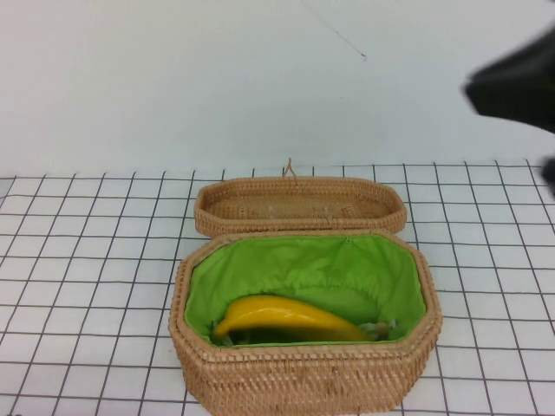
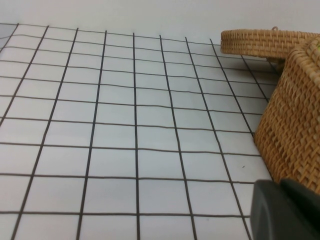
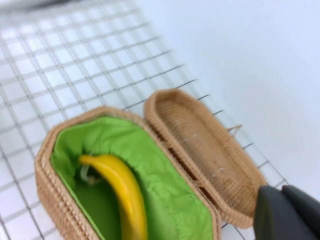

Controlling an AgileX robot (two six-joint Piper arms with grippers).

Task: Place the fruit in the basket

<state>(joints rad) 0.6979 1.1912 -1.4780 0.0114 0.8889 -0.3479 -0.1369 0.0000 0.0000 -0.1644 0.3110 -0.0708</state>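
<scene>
The yellow banana (image 1: 286, 319) lies inside the deep tan wicker basket (image 1: 303, 381) on its green lining, along the near wall. It also shows in the right wrist view (image 3: 125, 190), inside the basket (image 3: 45, 180). My right gripper (image 1: 516, 82) hangs high at the far right, above and in front of the basket, shut and empty; its tips show in its own view (image 3: 282, 212). My left gripper (image 2: 280, 210) is shut and empty, well above the table, in front of the basket and to its left. It is out of the high view.
The shallow unlined wicker lid (image 1: 299, 204) with a small loop lies open-side up directly behind the basket, touching it; it also shows in the wrist views (image 3: 210, 150) (image 2: 265, 42). A white gridded table surface (image 1: 87, 260) spreads on both sides.
</scene>
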